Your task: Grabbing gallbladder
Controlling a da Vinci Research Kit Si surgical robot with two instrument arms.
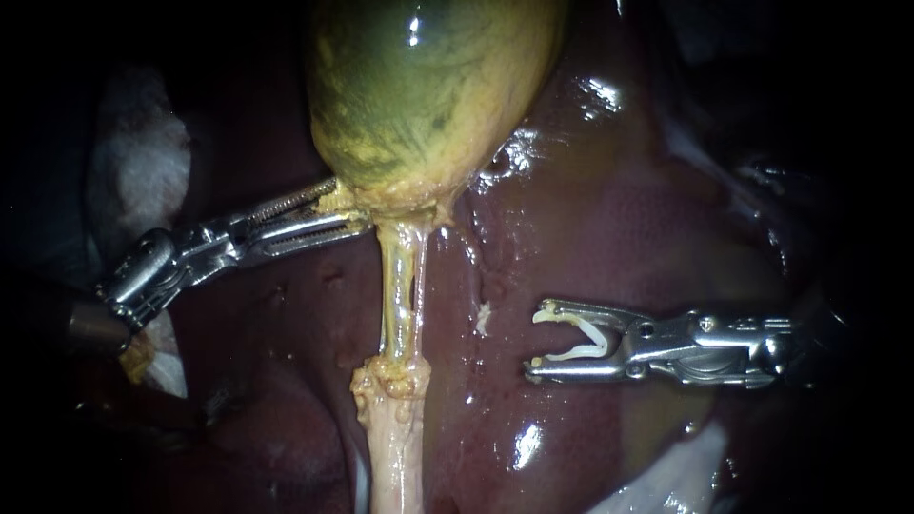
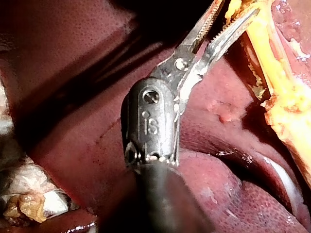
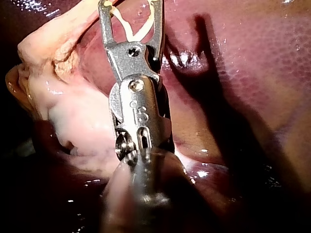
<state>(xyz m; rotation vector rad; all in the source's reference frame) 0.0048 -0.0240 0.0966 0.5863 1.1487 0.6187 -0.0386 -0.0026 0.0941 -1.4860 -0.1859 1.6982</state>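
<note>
The green-yellow gallbladder (image 1: pixel 428 86) hangs at the top centre, narrowing into a pale yellow tube (image 1: pixel 400 295) that runs down over the liver (image 1: pixel 619 219). My left instrument (image 1: pixel 350 206) comes in from the left. Its toothed jaws stand slightly apart, open around the yellow tissue at the gallbladder's lower left edge, by the neck. In the left wrist view the left instrument (image 2: pixel 238 6) ends in that yellow tissue (image 2: pixel 272 58). To the right of the tube and apart from it, my right instrument (image 1: pixel 533 340) holds a white clip (image 1: pixel 586 345) in wide-spread jaws. The right wrist view shows the right instrument (image 3: pixel 131 5) with the clip (image 3: pixel 133 29).
White gauze (image 1: pixel 143 162) lies at the far left behind the left instrument's shaft, and more white material (image 1: pixel 666 485) at the lower right. A knot of yellowish tissue (image 1: pixel 390 376) thickens the tube low down. Glossy liver surface lies between the tube and the right instrument.
</note>
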